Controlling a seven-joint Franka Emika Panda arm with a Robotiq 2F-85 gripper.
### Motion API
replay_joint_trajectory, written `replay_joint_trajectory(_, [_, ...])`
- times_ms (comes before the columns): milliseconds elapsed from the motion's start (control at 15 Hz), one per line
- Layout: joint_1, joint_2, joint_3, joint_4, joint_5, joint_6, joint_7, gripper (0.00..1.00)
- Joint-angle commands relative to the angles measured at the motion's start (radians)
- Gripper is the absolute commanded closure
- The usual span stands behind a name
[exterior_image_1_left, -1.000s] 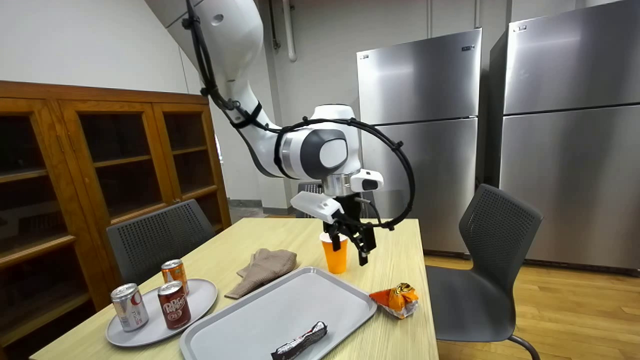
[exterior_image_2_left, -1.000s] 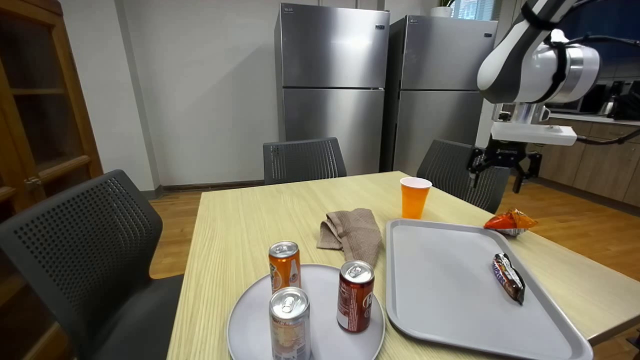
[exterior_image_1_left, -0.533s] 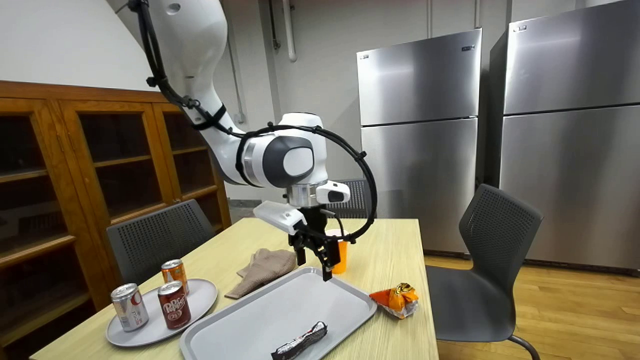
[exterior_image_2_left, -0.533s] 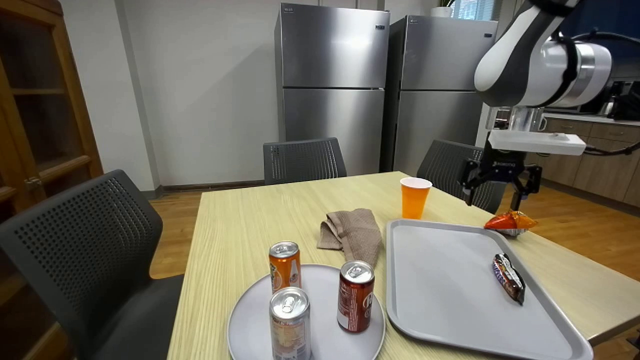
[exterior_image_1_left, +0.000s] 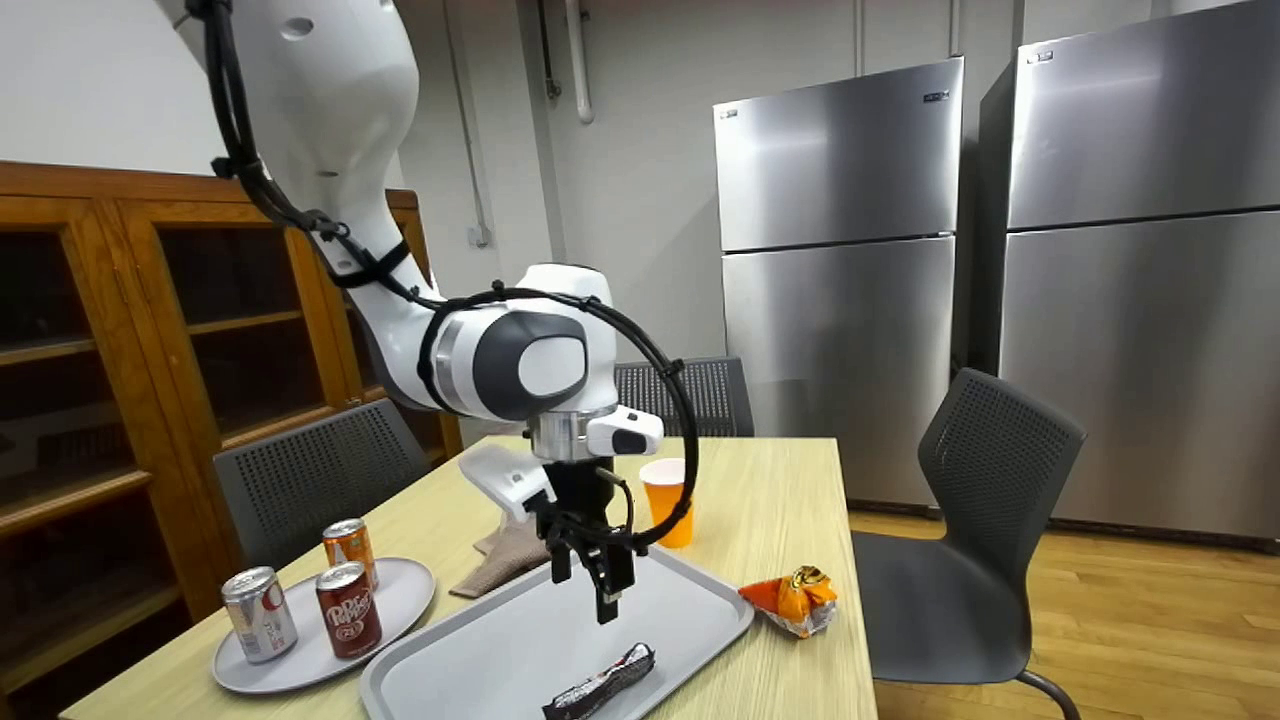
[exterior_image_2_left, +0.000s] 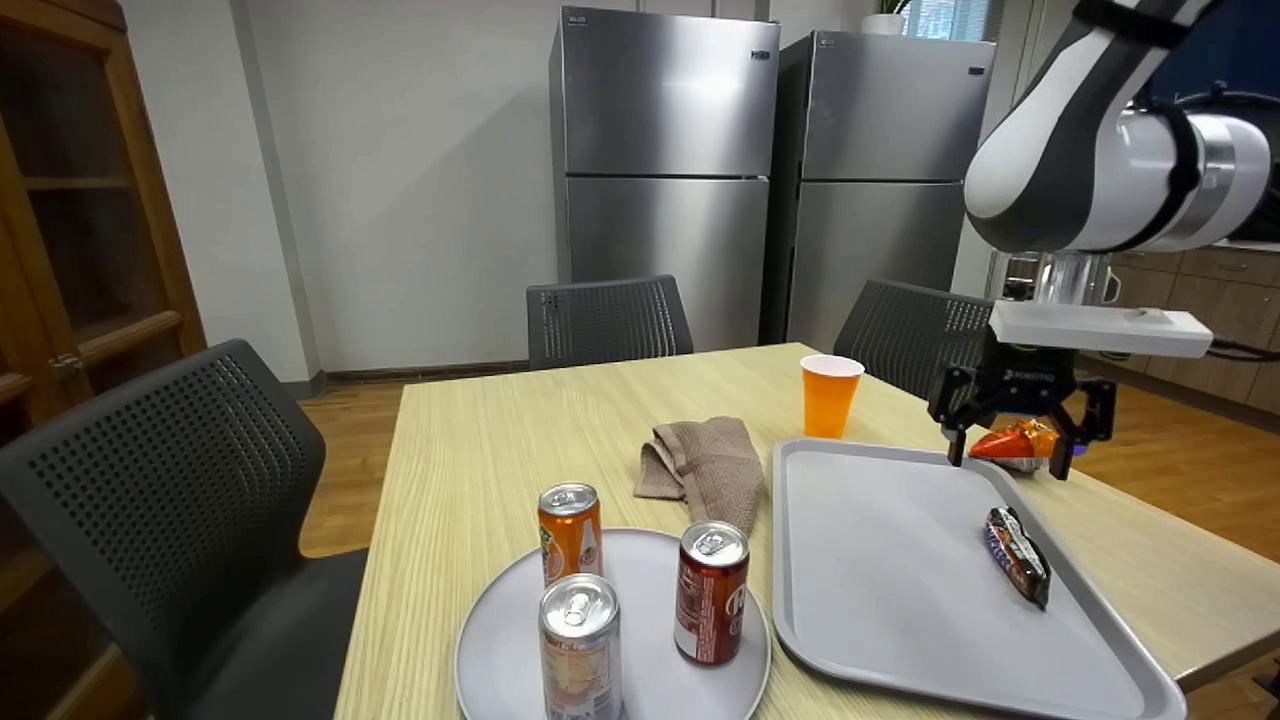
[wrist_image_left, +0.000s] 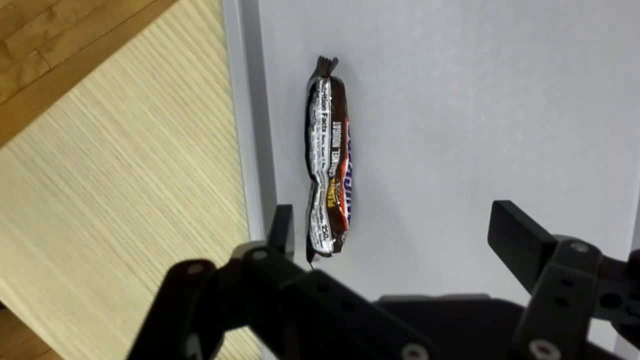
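My gripper (wrist_image_left: 392, 219) stands open above the grey tray (wrist_image_left: 460, 110), with nothing held. Nearest to it is a candy bar (wrist_image_left: 327, 165) in a brown wrapper, lying flat near the tray's long edge. In the wrist view the bar's near end shows just inside the left fingertip, while the right finger is well away over bare tray. Both exterior views show the gripper (exterior_image_1_left: 585, 590) (exterior_image_2_left: 1008, 462) still higher than the bar (exterior_image_1_left: 602, 684) (exterior_image_2_left: 1018, 556) and apart from it. Behind the fingers, in an exterior view, part of an orange snack bag (exterior_image_2_left: 1012, 442) is covered.
An orange cup (exterior_image_2_left: 830, 400) and a brown cloth (exterior_image_2_left: 712, 465) are beside the tray. A round plate (exterior_image_1_left: 412, 585) carries a silver can (exterior_image_1_left: 262, 618), a dark red can (exterior_image_1_left: 348, 610) and an orange can (exterior_image_1_left: 345, 540). Chairs (exterior_image_1_left: 985, 560) surround the table (exterior_image_2_left: 500, 430).
My open gripper has come down and moved from beside the cup to over the tray, closer to the candy bar. The objects on the table have stayed put.
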Motion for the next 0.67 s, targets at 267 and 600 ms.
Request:
replay_joint_trajectory(267, [0.014, -0.019, -0.008, -0.141, 0.024, 0.127, 0.176, 0.00])
replay_joint_trajectory(600, [0.006, 0.006, -0.013, -0.157, 0.074, 0.171, 0.222, 0.00])
